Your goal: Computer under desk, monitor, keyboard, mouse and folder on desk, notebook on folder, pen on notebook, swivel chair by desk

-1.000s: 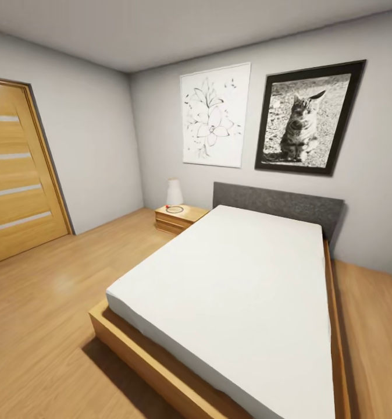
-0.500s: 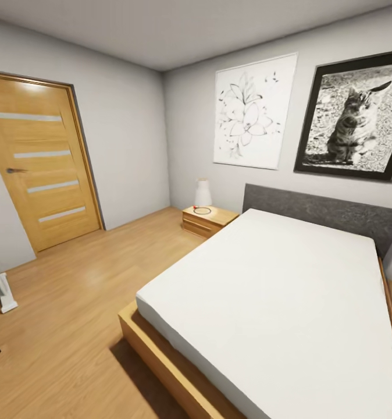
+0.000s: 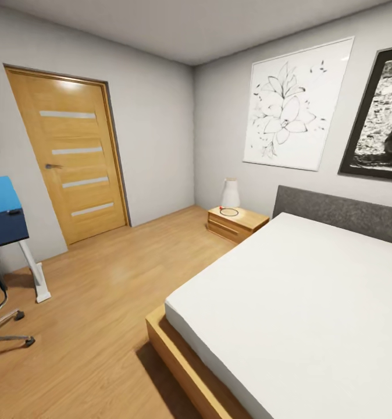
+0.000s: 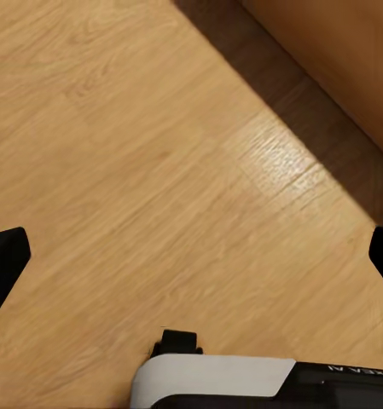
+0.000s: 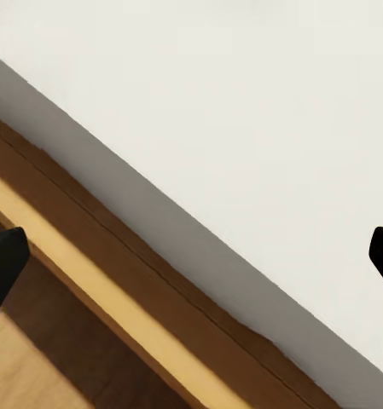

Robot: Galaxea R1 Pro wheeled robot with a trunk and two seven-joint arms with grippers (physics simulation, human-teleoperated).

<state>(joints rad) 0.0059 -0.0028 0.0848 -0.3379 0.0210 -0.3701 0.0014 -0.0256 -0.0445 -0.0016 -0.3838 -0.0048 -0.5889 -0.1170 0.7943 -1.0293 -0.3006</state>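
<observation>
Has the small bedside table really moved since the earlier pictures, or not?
No. The bedside table sits further right in the head view, but the bed, the door and the flower picture shifted equally. It stays beside the headboard: the camera turned left.

one bed (image 3: 300,291), one door (image 3: 74,157), two pictures (image 3: 295,105)

Head camera looks across the bedroom toward the door (image 3: 79,157); both wrist cameras face down, sharing the bed (image 3: 312,302) frame and floor (image 4: 140,170).

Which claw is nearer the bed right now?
Right. The right claw hangs over the bed edge, above mattress and frame; the left claw hangs over bare wooden floor beside the frame.
</observation>
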